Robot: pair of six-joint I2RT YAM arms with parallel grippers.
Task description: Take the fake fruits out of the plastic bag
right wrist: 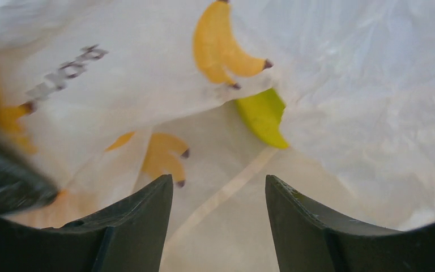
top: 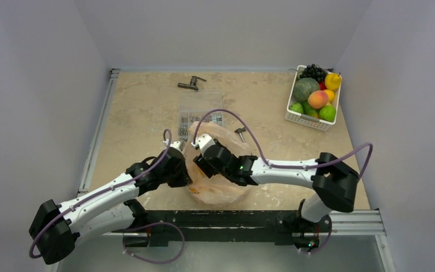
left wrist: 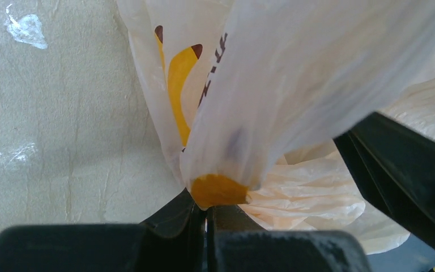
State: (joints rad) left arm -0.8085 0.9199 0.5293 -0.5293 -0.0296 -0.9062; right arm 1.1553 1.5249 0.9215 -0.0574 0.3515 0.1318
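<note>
Right now we are clamping the left gripper (left wrist: 208,211) onto a fold of the plastic bag (top: 222,191). In the left wrist view its two fingers are pressing together with only a hairline between them, and an orange-printed tuck of film is bunching just above the tips. From overhead, we are holding that fold at the bag's left side. The bag is sitting on the table (top: 141,113) near its front edge, between our two wrists.

We are holding the right gripper (right wrist: 218,192) released. Its fingers are standing well apart and gripping nothing. They are pointing at the bag's crumpled, translucent film, which is carrying banana prints (right wrist: 226,45). A yellow-green patch (right wrist: 260,116) is showing at a gap between two folds; we cannot tell whether it is a fruit or more printing.

Over at the table's far right corner, well apart from the bag, a glossy peach (top: 317,99) and a green ball (top: 327,113) are lying in the white basket (top: 301,120). They are sitting packed in beside a dark green bumpy vegetable (top: 305,88), dark grapes (top: 313,71) and a yellow pear (top: 332,81).

A clear parts box (top: 201,110) is lying just beyond the bag, and a small metal tool (top: 191,84) is resting farther back, near the table's far edge.
</note>
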